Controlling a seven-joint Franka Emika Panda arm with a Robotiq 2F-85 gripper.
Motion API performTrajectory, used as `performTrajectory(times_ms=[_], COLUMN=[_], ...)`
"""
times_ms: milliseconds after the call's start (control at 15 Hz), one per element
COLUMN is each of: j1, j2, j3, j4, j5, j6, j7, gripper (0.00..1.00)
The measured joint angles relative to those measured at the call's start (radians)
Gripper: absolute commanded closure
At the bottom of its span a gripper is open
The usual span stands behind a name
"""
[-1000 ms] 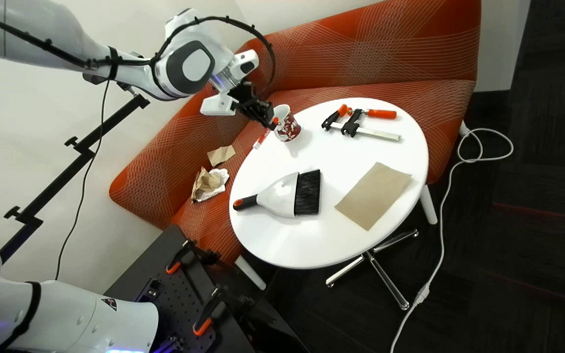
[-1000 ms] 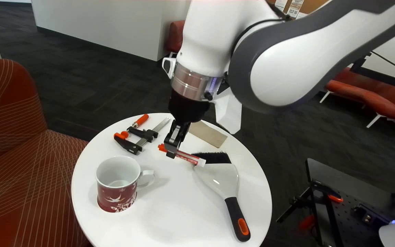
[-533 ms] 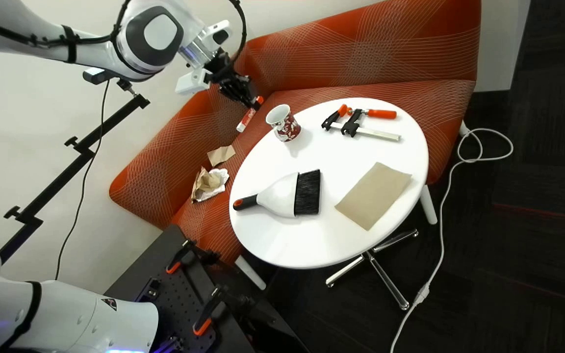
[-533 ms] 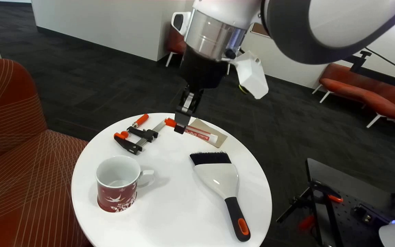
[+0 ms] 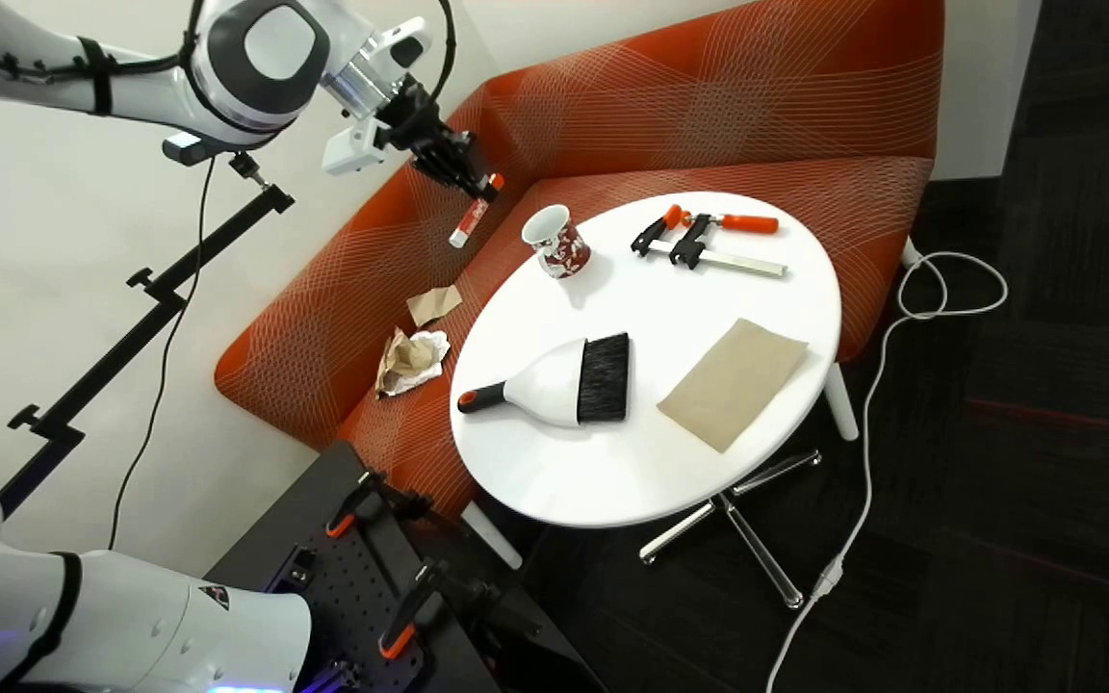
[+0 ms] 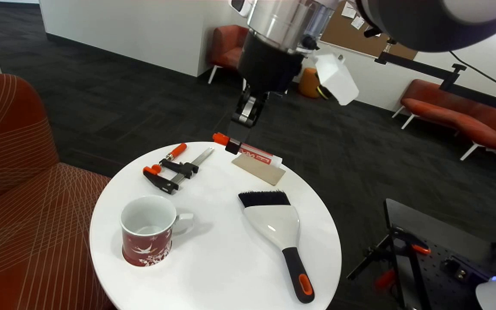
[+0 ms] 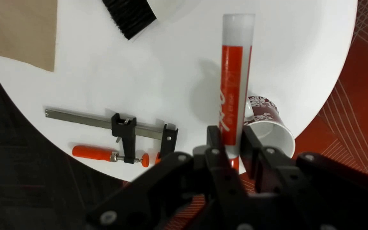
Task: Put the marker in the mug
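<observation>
The marker (image 7: 232,92) is red and white with a red cap. My gripper (image 7: 230,135) is shut on it near its cap end, and its white end sticks out beyond the fingers. In both exterior views the gripper (image 5: 484,190) holds the marker (image 6: 256,153) tilted in the air above table height. The mug (image 6: 147,249) is whitish inside with dark red-pink markings and stands upright on the white table. In the wrist view the mug (image 7: 265,111) lies beyond and to the right of the fingertips, its opening in view, its rim partly hidden by a finger.
A brush and dustpan (image 6: 274,224) lie on the white table (image 6: 213,275). A bar clamp (image 5: 733,261) with orange handles lies at the table's far side. A tan sheet (image 5: 735,385) lies flat. An orange bench (image 5: 699,106) runs behind the table.
The gripper has risen with the marker in its grasp, moving up and left in one exterior view and up and right in another. The mug and other objects have not moved.
</observation>
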Motion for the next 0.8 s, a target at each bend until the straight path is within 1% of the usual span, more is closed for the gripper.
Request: performTrajectory(times_ms=[200, 400, 600, 800], j1=[-0.003, -0.020, -0.050, -0.096], j2=[0.003, 0.014, 0.033, 0.057], j3=[0.002, 0.010, 0.023, 0.056], j4=[-0.001, 0.000, 0.000, 0.001], j5=[0.003, 0.021, 0.079, 0.171], j6=[0.002, 0.020, 0.067, 0.132], j7=[-0.006, -0.065, -0.187, -0.354], gripper=[0.92, 0.93, 0.93, 0.93])
